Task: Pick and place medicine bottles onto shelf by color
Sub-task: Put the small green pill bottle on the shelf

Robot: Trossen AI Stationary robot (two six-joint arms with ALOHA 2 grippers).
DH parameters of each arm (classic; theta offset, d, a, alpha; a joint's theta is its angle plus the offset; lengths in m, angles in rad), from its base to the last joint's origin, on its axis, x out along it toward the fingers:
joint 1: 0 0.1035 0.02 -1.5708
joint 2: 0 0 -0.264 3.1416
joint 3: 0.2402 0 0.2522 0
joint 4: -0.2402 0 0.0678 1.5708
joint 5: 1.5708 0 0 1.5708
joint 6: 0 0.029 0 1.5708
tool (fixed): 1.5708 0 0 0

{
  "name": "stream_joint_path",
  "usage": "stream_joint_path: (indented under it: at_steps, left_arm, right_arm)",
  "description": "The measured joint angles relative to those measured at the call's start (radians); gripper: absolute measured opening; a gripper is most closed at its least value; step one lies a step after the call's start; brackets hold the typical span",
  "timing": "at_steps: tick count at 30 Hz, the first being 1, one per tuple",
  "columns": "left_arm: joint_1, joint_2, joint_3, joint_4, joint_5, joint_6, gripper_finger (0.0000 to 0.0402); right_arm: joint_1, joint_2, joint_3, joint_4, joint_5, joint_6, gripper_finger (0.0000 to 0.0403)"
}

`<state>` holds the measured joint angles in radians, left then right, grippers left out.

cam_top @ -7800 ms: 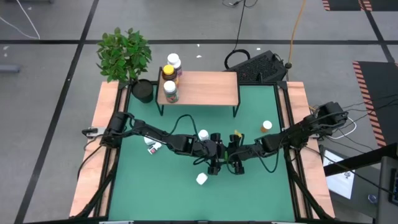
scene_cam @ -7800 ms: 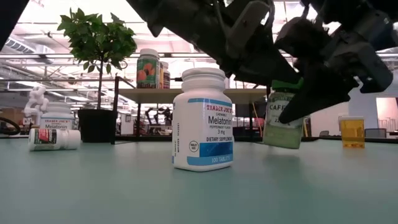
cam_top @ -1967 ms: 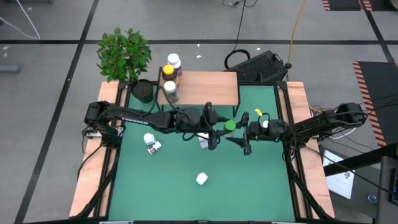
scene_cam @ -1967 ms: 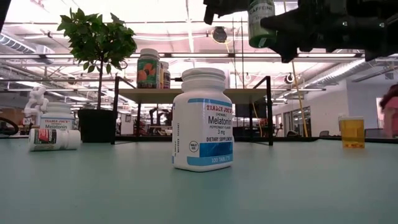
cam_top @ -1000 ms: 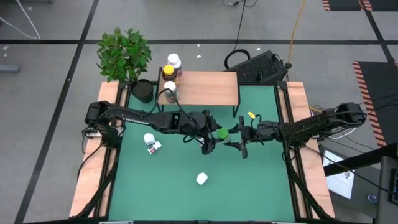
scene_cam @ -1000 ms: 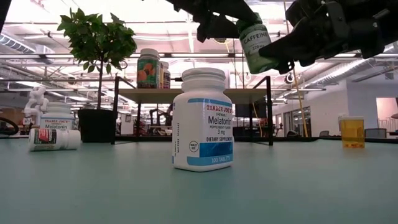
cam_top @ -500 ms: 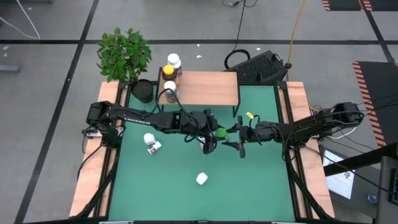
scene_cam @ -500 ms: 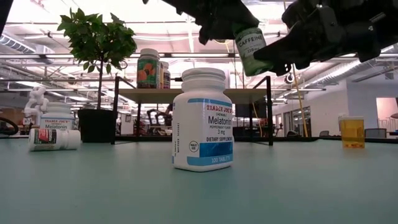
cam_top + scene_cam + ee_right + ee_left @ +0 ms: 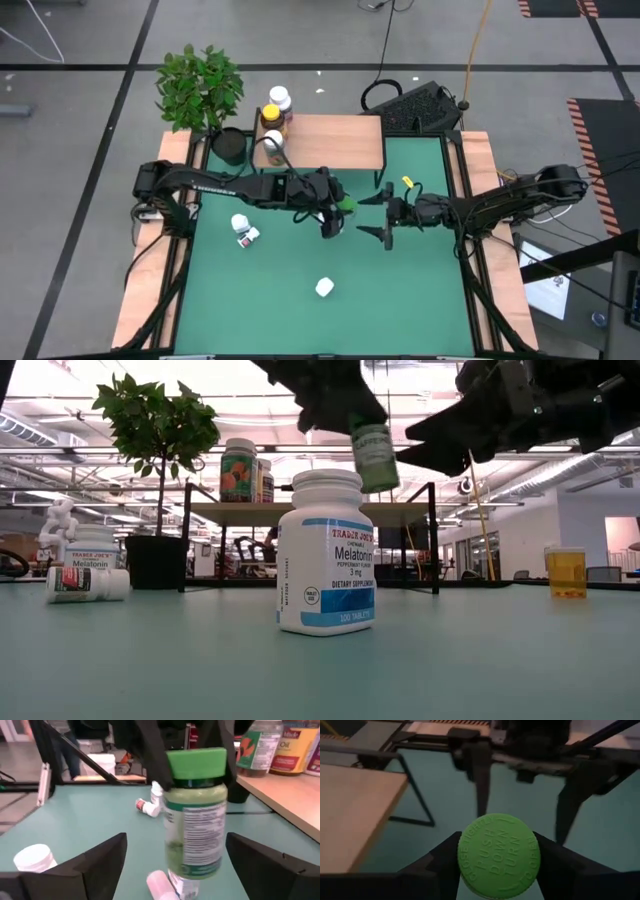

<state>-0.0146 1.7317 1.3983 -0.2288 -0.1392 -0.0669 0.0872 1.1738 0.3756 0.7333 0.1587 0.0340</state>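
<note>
Green-capped bottle [image 9: 343, 207] is held in the air over the counter [image 9: 400, 290] by the left tool [image 9: 335, 212], pinched by the cap, near the shelf [image 9: 330, 140]. Right tool [image 9: 384, 213] is spread wide, just beside it. Risk: bottle knocked or dropped if the tools collide.

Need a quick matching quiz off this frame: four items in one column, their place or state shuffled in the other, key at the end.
Items
1. Green-capped pill bottle
2. White Melatonin bottle, white cap
3. Right gripper
4. Small amber bottle

Place or state
A. Open, close beside the left gripper
B. Upright on the green table, near the middle
C. Held in the air by the left gripper
D. On the table's far right side in the low view

Pairs: 1-C, 2-B, 3-A, 4-D
</note>
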Motion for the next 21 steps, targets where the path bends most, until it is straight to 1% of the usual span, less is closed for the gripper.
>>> stream_joint_path:
  at_steps: [3, 7, 13, 18, 21]
  left_arm:
    - [0.005, -0.026, 0.000, -0.031, -0.035, 0.000, 0.0208]
    - [0.028, -0.087, 0.000, -0.033, -0.074, 0.006, 0.0201]
    - [0.112, -0.145, 0.005, -0.049, -0.080, 0.005, 0.0206]
    - [0.200, -0.148, 0.130, -0.186, -0.086, 0.031, 0.0202]
    - [0.264, -0.148, 0.205, -0.222, -0.107, 0.066, 0.0203]
  right_arm:
    - [0.000, -0.021, 0.000, -0.013, -0.002, 0.001, 0.0335]
    - [0.000, -0.053, 0.000, -0.028, -0.002, -0.002, 0.0335]
    - [0.006, -0.078, 0.000, -0.030, -0.001, -0.012, 0.0336]
    - [0.013, -0.082, 0.000, -0.035, -0.001, -0.020, 0.0336]
    - [0.013, -0.081, 0.000, -0.036, -0.001, -0.020, 0.0336]
